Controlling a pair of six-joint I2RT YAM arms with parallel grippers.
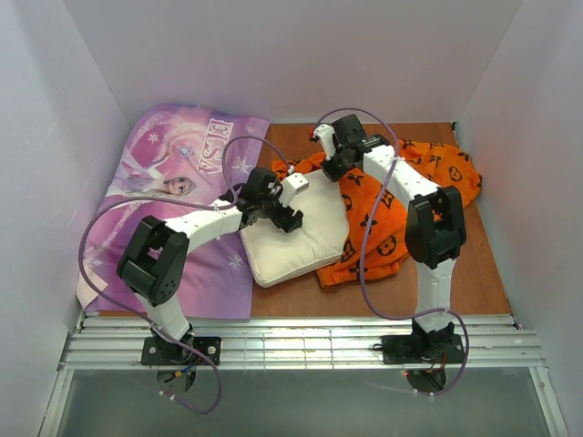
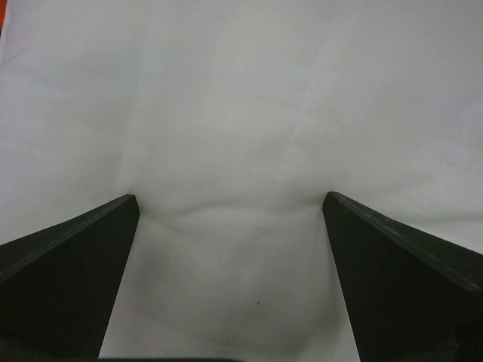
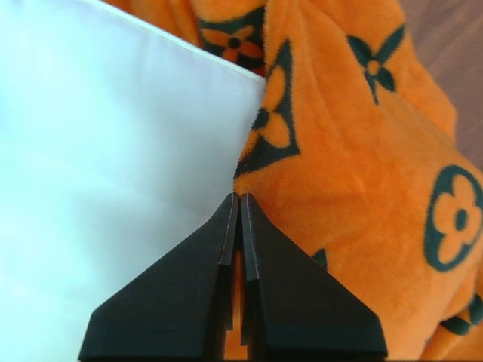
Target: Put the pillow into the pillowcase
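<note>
The cream-white pillow lies mid-table, its right side and far corner overlapping the orange pillowcase. My left gripper rests on the pillow's left part. In the left wrist view it stands open, and pillow fabric bulges between the spread fingers. My right gripper is at the pillow's far corner, on the pillowcase's edge. In the right wrist view it is shut where pillow meets pillowcase, with orange cloth showing between its fingers.
A purple "ELSA" princess-print fabric covers the table's left side, under my left arm. White walls enclose the table on three sides. Bare brown tabletop shows at the right, and a metal rail runs along the near edge.
</note>
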